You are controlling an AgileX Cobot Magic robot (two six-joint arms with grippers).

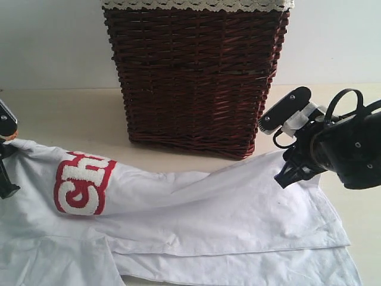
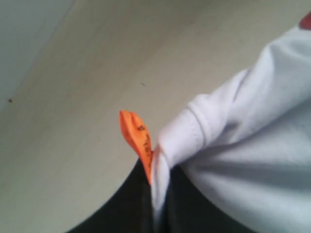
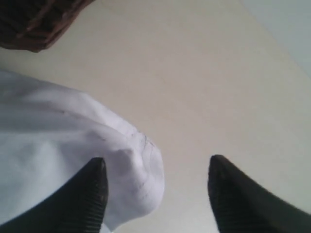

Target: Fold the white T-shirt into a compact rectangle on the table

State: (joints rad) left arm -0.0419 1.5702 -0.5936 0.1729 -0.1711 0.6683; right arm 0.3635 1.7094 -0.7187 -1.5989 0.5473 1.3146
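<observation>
— Entry one: what is cut off or hard to read?
— Left pincer (image 1: 7, 143): only a dark sliver at the frame edge in the exterior view. Basket (image 1: 190, 77): cropped just above its lace trim (image 1: 196, 5). Lettering (image 1: 83, 182): white edged in red, curls round a fold, only partly legible. White T-shirt (image 1: 226, 214): near edge runs out of frame.

— Entry two: the pincers?
— Left pincer: clenched on a bunched edge of the shirt, with an orange tag (image 2: 137, 138) sticking out beside the pinch. Right pincer (image 1: 290, 170): released, jaws well apart. A rounded shirt corner lies between them, just beside one jaw. It is possibly touching, but the view is too soft to say.

— Entry three: where is the shirt?
— On the table (image 1: 71, 113), in front of the basket, stretched lengthwise from one pincer to the other, with further layers lying flat nearer the camera.

— Entry four: view against view?
— Left wrist view alone: the pinch. Right wrist view alone: the gap between the jaws, plus a corner of the basket. Exterior view alone: the lettering's letters, the lace and the shirt's full spread.
</observation>
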